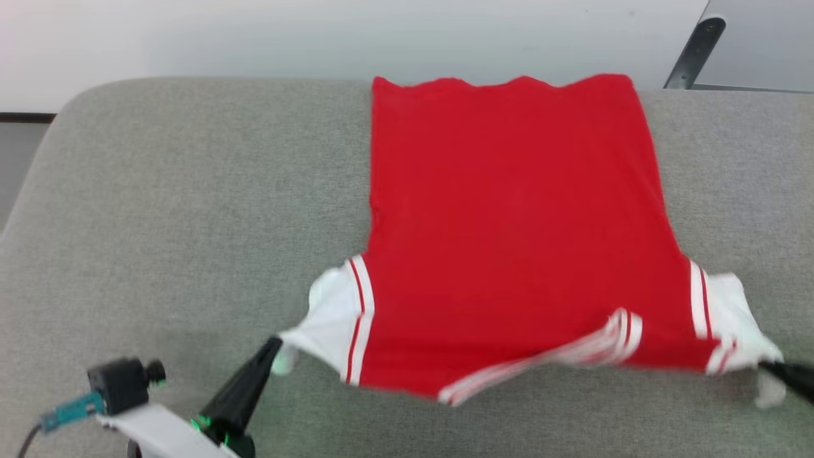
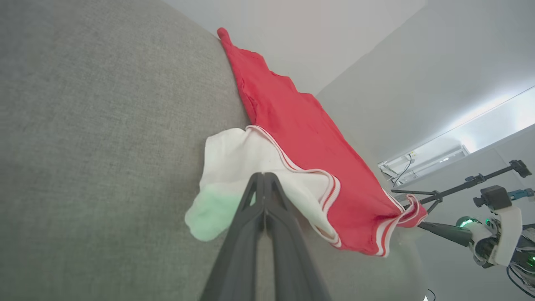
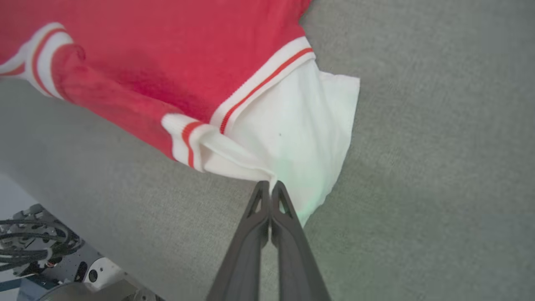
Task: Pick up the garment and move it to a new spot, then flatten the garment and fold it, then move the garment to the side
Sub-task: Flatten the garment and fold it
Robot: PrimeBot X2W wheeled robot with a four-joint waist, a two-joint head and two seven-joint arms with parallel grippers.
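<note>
Head view: we see the shirt [image 1: 509, 210] spread on the grey cushion [image 1: 191, 191]; we judge flattening is in hand. Left wrist: our left fingers [image 2: 246, 217] pinch one white sleeve [image 2: 234, 154]. Right wrist: our right fingers [image 3: 288, 234] pinch the other. Next we need an even outward pull.

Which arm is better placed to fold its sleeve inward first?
Probably left: the left gripper pinches the garment by a white sleeve in clear head view; the right gripper holds its sleeve at the picture's edge.
</note>
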